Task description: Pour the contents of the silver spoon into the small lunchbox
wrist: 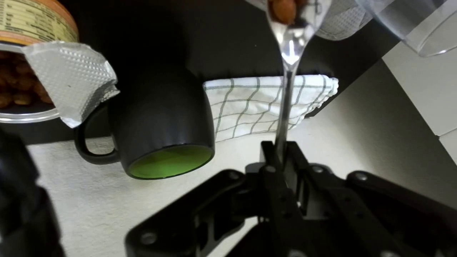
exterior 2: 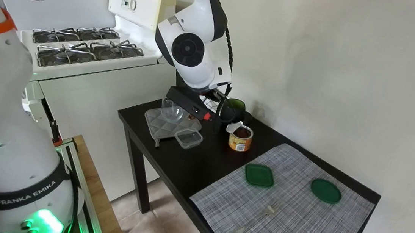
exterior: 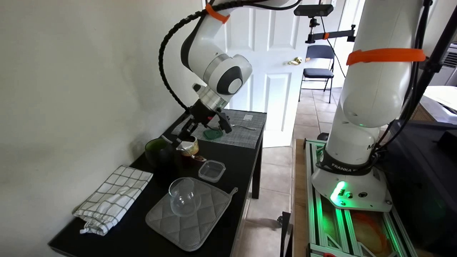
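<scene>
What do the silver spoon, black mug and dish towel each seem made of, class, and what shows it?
Silver spoon: polished metal, possibly stainless steel; bright, mirror-like highlights.
Black mug: probably ceramic, satin outside; smooth wall with soft sheen.
Dish towel: matte woven fabric, perhaps cotton; soft folds and rumpled edge.

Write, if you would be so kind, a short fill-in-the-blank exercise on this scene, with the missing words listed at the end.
1. The gripper holds the silver spoon by its ____.
2. The mug is black outside and ____ inside.
3. On the placemat in an exterior view lie a fork and ____ green lids.
4. The glass bowl rests on a quilted pot holder coloured ____.

Missing words: handle; green; two; grey.
</scene>
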Robot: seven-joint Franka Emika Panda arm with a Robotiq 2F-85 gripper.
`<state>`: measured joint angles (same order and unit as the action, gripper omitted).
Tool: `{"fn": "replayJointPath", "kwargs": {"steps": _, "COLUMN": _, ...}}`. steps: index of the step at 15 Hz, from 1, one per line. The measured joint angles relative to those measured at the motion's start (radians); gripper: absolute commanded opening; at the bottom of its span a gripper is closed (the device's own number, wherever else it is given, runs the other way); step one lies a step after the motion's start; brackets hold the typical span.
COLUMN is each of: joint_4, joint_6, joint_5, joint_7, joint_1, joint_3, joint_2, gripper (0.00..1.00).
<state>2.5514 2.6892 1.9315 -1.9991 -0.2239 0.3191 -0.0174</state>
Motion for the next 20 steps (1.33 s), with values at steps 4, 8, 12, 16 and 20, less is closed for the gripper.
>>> {"fn": "replayJointPath", "kwargs": {"steps": 4, "joint_4": 0.008, "joint_6": -0.059, "joint_5": 0.001, "joint_7": -0.004, "joint_1": -0.009, "joint_3": -0.012, "joint_2": 0.0, "gripper": 0.03}}
{"fn": "replayJointPath", "kwargs": {"steps": 8, "joint_4": 0.024, "joint_6": -0.108, "joint_5": 0.001, "joint_7": -0.005, "joint_1": 0.0, "joint_3": -0.047, "joint_2": 0.0, "gripper": 0.03}}
{"fn": "replayJointPath", "kwargs": {"steps": 12, "joint_4": 0.031, "joint_6": -0.152, "joint_5": 0.0, "joint_7": -0.005, "joint_1": 0.081, "joint_3": -0.176, "joint_2": 0.0, "gripper": 0.03}}
{"fn": "replayJointPath", "kwargs": {"steps": 16, "joint_4": 0.038, "joint_6": -0.169, "joint_5": 0.0, "joint_7": -0.006, "joint_1": 0.118, "joint_3": -0.24, "joint_2": 0.001, "gripper": 0.03}}
{"fn": "replayJointPath", "kwargs": {"steps": 20, "joint_4": 0.042, "joint_6": -0.188, "joint_5": 0.0, "joint_7": -0.006, "joint_1": 0.14, "joint_3": -0.268, "joint_2": 0.001, "gripper": 0.03}}
